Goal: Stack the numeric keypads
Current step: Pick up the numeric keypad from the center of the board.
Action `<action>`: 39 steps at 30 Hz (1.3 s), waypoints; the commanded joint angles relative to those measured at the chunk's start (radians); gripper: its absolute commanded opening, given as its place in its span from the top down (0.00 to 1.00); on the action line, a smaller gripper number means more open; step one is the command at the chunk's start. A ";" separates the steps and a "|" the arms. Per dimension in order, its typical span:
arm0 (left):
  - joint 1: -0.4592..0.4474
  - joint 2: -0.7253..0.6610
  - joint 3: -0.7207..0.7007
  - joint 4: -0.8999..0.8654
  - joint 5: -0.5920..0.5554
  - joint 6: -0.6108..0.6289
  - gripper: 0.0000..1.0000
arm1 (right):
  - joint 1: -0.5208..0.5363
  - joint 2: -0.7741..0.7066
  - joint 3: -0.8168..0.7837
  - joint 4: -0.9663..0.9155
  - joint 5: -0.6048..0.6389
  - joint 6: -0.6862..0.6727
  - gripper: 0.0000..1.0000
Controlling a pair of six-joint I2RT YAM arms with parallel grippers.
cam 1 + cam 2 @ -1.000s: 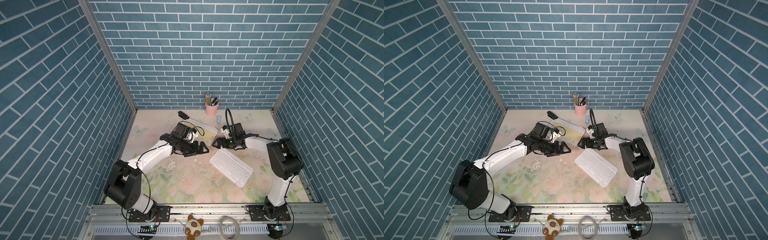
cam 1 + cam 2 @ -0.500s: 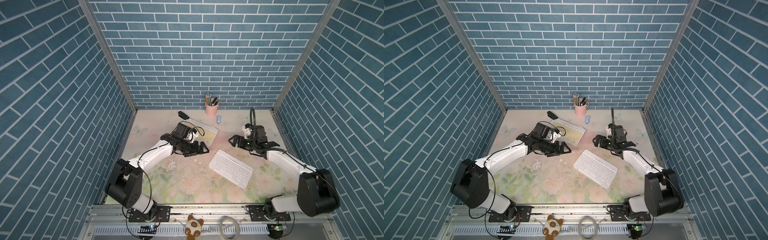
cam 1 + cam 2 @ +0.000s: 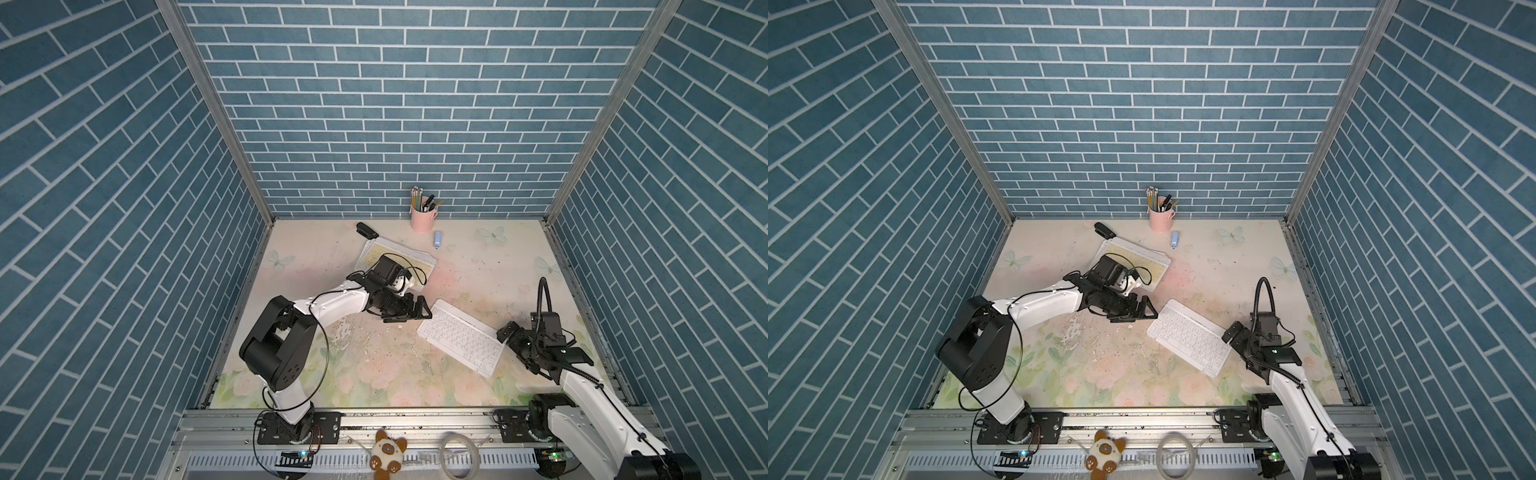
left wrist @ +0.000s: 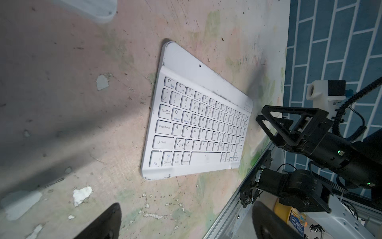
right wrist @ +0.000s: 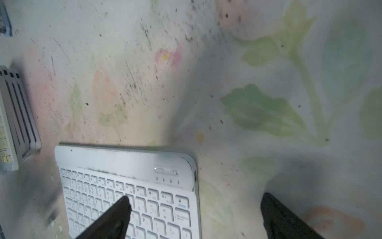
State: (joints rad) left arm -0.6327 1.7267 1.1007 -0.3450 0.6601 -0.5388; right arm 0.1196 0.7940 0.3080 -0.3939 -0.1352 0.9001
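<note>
One white numeric keypad [image 3: 461,337] [image 3: 1187,337] lies flat and askew on the table, right of the middle. A stack of keypads [image 3: 395,259] [image 3: 1142,257], pale yellow keys on top, sits at the back, partly hidden by my left wrist. My left gripper [image 3: 419,309] [image 4: 186,223] is open and empty, just off the white keypad's [image 4: 198,128] left end. My right gripper [image 3: 514,345] [image 5: 194,217] is open at the right end. One of its fingers [image 5: 115,219] is over the keys and the other is off past the short edge.
A pink pencil cup [image 3: 422,216] stands at the back wall. A black stapler [image 3: 366,230] lies by the stack and a small blue stick [image 3: 437,240] lies near the cup. Brick walls enclose three sides. A metal rail [image 3: 415,419] runs along the front.
My right arm has swung from beside the stack at the back out to the right and forward, to the white keypad's right end, jaws open throughout. My left gripper has edged slightly towards that keypad.
</note>
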 commanded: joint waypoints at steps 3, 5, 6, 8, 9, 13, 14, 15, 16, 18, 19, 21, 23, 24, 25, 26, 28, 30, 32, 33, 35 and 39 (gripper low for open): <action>-0.004 0.045 0.024 0.037 -0.043 -0.006 0.00 | -0.002 0.017 -0.092 0.183 -0.067 0.160 0.01; -0.004 0.064 0.025 0.046 -0.045 -0.013 0.01 | -0.002 0.024 -0.112 0.236 -0.087 0.173 0.01; -0.006 0.076 0.027 0.056 -0.042 -0.016 0.00 | -0.002 0.027 -0.113 0.246 -0.088 0.175 0.01; -0.008 0.103 0.031 0.067 -0.040 -0.023 0.00 | -0.002 0.029 -0.115 0.268 -0.096 0.180 0.01; -0.009 0.114 0.031 0.077 -0.040 -0.027 0.00 | -0.003 0.032 -0.116 0.284 -0.106 0.182 0.01; -0.010 0.150 0.031 0.117 -0.030 -0.049 0.00 | -0.001 0.067 -0.113 0.339 -0.144 0.202 0.01; -0.010 0.154 0.031 0.120 -0.028 -0.051 0.00 | -0.001 0.075 -0.115 0.349 -0.148 0.204 0.01; -0.010 0.159 0.033 0.120 -0.029 -0.051 0.00 | -0.001 0.084 -0.118 0.364 -0.154 0.208 0.01; -0.010 0.162 0.034 0.122 -0.030 -0.049 0.00 | -0.001 0.090 -0.120 0.374 -0.156 0.213 0.01; -0.010 0.168 0.038 0.123 -0.033 -0.050 0.00 | -0.001 0.095 -0.123 0.391 -0.161 0.216 0.01; -0.010 0.173 0.040 0.124 -0.030 -0.050 0.00 | -0.001 0.096 -0.123 0.391 -0.161 0.217 0.01; -0.010 0.181 0.044 0.126 -0.021 -0.055 0.00 | -0.001 0.094 -0.124 0.395 -0.162 0.216 0.01; -0.012 0.183 0.044 0.124 -0.022 -0.052 0.00 | -0.001 0.093 -0.126 0.400 -0.167 0.215 0.01; -0.012 0.182 0.043 0.122 -0.024 -0.050 0.00 | -0.001 0.094 -0.126 0.404 -0.170 0.215 0.01; -0.012 0.180 0.041 0.120 -0.025 -0.050 0.00 | -0.001 0.093 -0.128 0.406 -0.173 0.215 0.01; -0.013 0.180 0.040 0.119 -0.025 -0.050 0.00 | -0.001 0.091 -0.132 0.417 -0.177 0.218 0.01; -0.015 0.182 0.041 0.116 -0.024 -0.048 0.01 | -0.001 0.088 -0.141 0.445 -0.182 0.220 0.01; -0.017 0.186 0.042 0.117 -0.025 -0.048 0.00 | -0.001 0.090 -0.150 0.474 -0.187 0.214 0.01; -0.018 0.191 0.044 0.118 -0.025 -0.048 0.00 | -0.001 0.093 -0.156 0.493 -0.190 0.203 0.02; -0.018 0.192 0.045 0.118 -0.025 -0.049 0.00 | -0.001 0.093 -0.160 0.504 -0.191 0.196 0.02; -0.019 0.194 0.046 0.117 -0.025 -0.048 0.00 | 0.000 0.093 -0.163 0.506 -0.182 0.173 0.02; -0.024 0.192 0.053 0.102 -0.022 -0.045 0.00 | 0.000 0.098 -0.163 0.508 -0.163 0.140 0.02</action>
State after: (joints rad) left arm -0.6476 1.8950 1.1385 -0.2157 0.6407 -0.5915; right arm 0.1184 0.8791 0.1658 0.1322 -0.3103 1.0679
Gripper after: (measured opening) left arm 0.995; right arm 0.983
